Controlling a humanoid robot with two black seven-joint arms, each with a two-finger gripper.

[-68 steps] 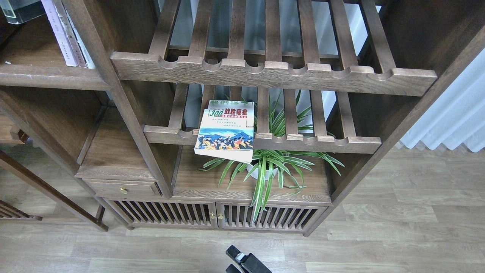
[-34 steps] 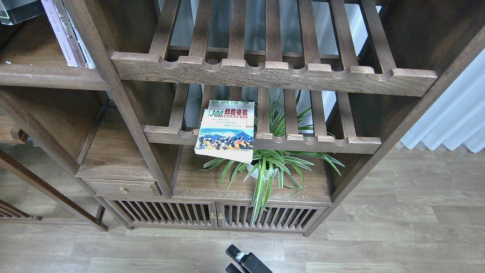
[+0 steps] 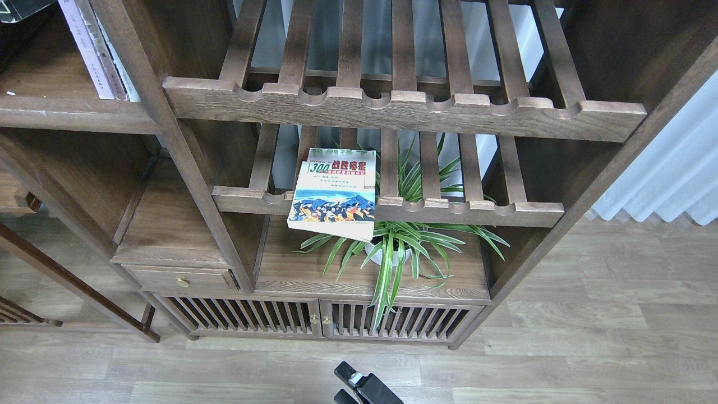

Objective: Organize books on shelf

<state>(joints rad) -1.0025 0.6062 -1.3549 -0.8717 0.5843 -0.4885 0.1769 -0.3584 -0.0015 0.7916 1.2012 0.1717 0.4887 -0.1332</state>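
The colourful book marked "300" [image 3: 335,193] lies flat on the lower slatted rack [image 3: 477,212], its front end hanging over the notched rail. A second book [image 3: 342,152] lies under it, only its far edge showing. The pale lavender book [image 3: 84,50] stands upright on the solid dark-brown shelf [image 3: 67,112] at the upper left, with thin books [image 3: 116,67] beside it. A sliver of a grey, black-edged thing [image 3: 22,8] shows at the top left corner. A black part of my arm [image 3: 364,387] shows at the bottom edge; its two fingers stand open. My left gripper is out of view.
A potted spider plant [image 3: 401,247] stands on the board under the lower rack. An upper slatted rack [image 3: 404,106] juts out above. A small drawer [image 3: 179,279] and slatted cabinet doors [image 3: 320,320] are below. A white curtain [image 3: 673,168] hangs at right.
The grey, black-edged thing at the top left corner has slid up and left, nearly out of the view. The books and the black arm part have not moved.
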